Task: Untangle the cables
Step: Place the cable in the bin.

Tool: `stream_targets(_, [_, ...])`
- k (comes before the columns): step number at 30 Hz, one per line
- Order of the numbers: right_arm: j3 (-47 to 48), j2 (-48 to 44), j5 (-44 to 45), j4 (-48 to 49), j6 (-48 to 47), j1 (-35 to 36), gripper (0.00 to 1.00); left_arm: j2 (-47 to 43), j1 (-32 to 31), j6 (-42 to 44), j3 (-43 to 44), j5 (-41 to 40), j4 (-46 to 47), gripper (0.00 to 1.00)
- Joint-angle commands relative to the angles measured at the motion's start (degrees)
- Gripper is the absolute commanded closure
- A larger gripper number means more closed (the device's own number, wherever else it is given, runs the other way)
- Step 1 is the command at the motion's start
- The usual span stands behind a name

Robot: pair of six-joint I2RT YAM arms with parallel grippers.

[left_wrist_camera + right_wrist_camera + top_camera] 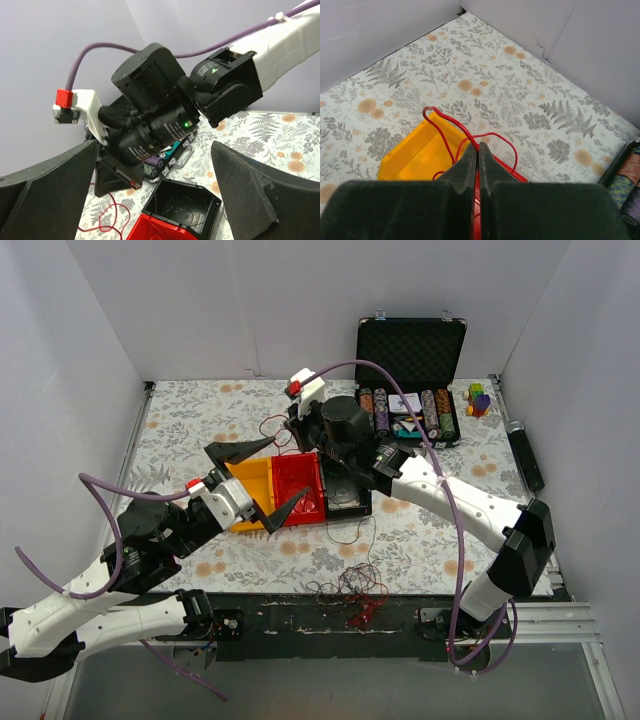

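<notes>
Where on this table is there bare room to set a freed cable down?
Bare cloth lies rear-left, between the left wall and the yellow bin. Crowded: the red bin and black bin at centre, the cable tangle at the near edge, the chip case rear-right. The right claw, shut on a red cable, hangs over the bins.

On floral table [200, 420]: yellow bin [252, 485], red bin [298, 485], black bin [350, 505] side by side; open chip case [410, 350] and blocks [480, 400] at far edge; tangled cables [350, 590] at near edge
</notes>
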Motion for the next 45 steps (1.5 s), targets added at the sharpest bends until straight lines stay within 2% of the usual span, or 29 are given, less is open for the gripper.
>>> stream_targets(1, [-2.8,1.1,-3.5,4.4,6.2,-1.4,0.99,-0.6,0.6,0.0,0.0,0.3,0.8,0.02])
stream_targets(5, [-5.5,2.7,-4.0,6.3,9.7,-3.5,0.99,-0.7,1.1,-0.1,0.0,0.5,1.0,0.02])
stream_targets(11, [-6.7,6.1,-2.5,5.7,9.4,-5.9,0.99,-0.9,1.4,-0.4,0.1,1.2,0.6,0.02])
stream_targets(19, [1.3,14.6,-3.2,-1.5,8.0,-6.0,0.99,-0.8,1.6,-0.1,0.4,1.8,0.5,0.02])
stream_targets(24, [1.9,18.4,-3.4,-3.8,10.6,-5.5,0.99,-0.6,1.7,-0.1,0.5,2.0,0.1,0.02])
stream_targets(33, [2.2,22.6,-1.1,-8.0,15.0,-3.6,0.99,-0.1,1.7,0.1,0.4,2.4,0.5,0.02])
stream_targets(42, [10.6,24.4,1.8,-17.6,17.7,-3.0,0.99,0.4,1.7,0.1,-0.1,2.2,0.3,0.02])
stream_targets(45, [13.9,24.1,2.3,-21.9,18.7,-2.6,0.77,0.6,1.8,0.0,-0.4,1.9,0.6,0.02])
